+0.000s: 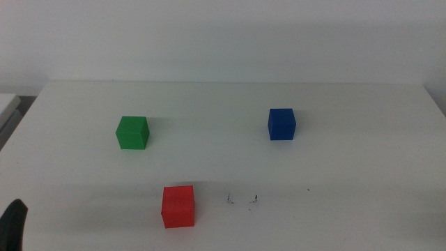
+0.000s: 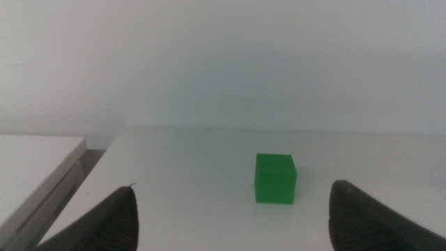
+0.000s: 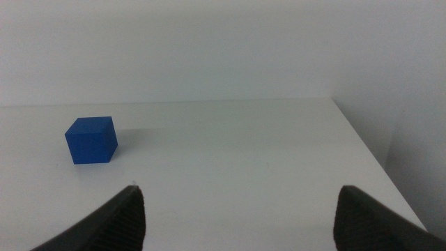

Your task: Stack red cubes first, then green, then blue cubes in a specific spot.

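Note:
The red cube (image 1: 178,206) sits near the table's front, left of centre. The marked spot (image 1: 242,201), two tiny black marks, lies just right of it. The green cube (image 1: 132,132) stands at the mid left and shows in the left wrist view (image 2: 275,178), well ahead of the jaws. The blue cube (image 1: 281,124) stands at the mid right and shows in the right wrist view (image 3: 91,139). My left gripper (image 2: 233,209) is open and empty; only a dark tip (image 1: 14,223) shows at the bottom left. My right gripper (image 3: 240,213) is open, empty, outside the middle view.
A lone black speck (image 1: 309,189) lies right of the marked spot. The white table (image 1: 223,97) ends at a back edge before a pale wall. A lower white surface (image 2: 35,167) lies beyond the table's left edge.

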